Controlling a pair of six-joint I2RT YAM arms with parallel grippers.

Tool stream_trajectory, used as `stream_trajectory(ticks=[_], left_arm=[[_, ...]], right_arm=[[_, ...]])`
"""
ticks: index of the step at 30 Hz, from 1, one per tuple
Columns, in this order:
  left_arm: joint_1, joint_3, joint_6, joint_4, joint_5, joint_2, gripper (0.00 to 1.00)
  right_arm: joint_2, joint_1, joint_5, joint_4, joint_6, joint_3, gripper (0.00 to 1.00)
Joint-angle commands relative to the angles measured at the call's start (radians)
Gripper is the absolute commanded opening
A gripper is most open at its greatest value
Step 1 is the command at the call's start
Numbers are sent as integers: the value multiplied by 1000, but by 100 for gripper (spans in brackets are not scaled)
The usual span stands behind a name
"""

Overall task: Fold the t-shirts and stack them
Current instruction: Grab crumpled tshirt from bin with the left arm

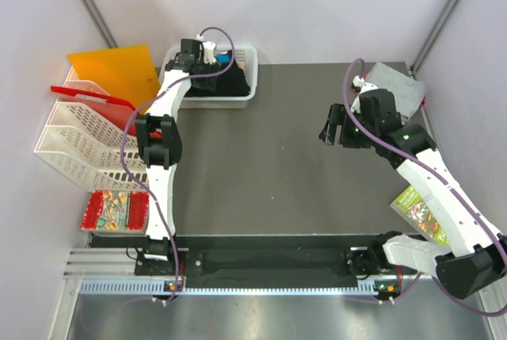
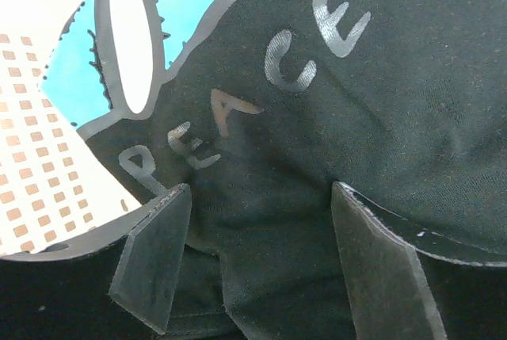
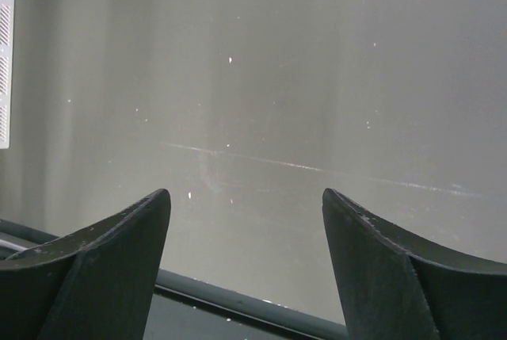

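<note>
Black cloth: the black t-shirt [image 1: 231, 85] lies bunched in the white basket [image 1: 247, 100] at the far edge of the table [image 1: 261, 166]. Its "PEACE" lettering and blue print are creased, so it needs flat ground before any fold.
Left gripper: the left gripper [image 2: 261, 191] is low inside the basket with its fingers spread. Shirt cloth sits under and between them, and nothing looks pinched. I judge it is placed to bite a ridge of fabric.
Right gripper: the right gripper [image 3: 245, 193] hangs over bare tabletop with its jaws apart and empty. It is probably parked where the shirt would be laid out, ready to take a second corner.
Grey t-shirt: the grey t-shirt [image 1: 396, 85] rests at the far right corner, well apart from the basket and out of the middle working space.
Side clutter: the orange sheet [image 1: 115, 66] and the booklets [image 1: 111, 209] sit off to the edges, clear of the folding area.
Step in hand: lifting the black shirt out, by my reading; a folded stack shows at the far right corner.
</note>
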Motion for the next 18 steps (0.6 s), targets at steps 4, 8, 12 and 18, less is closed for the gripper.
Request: stream_trajectory(ticks=[4,8,12,18], left_arm=[[7,20,9,34,73,5,39],[7,44,8,13,85,19,22],[9,46,17,-1,89,9,0],[15,-8,32,48,163,-144,0]], right_arm=[[-7,13,-21,37,13,12,73],[-8,13,-21,40,13,17,71],[-8,13,-22,48,14,15,67],[-10,11,-24,54,8,12,63]])
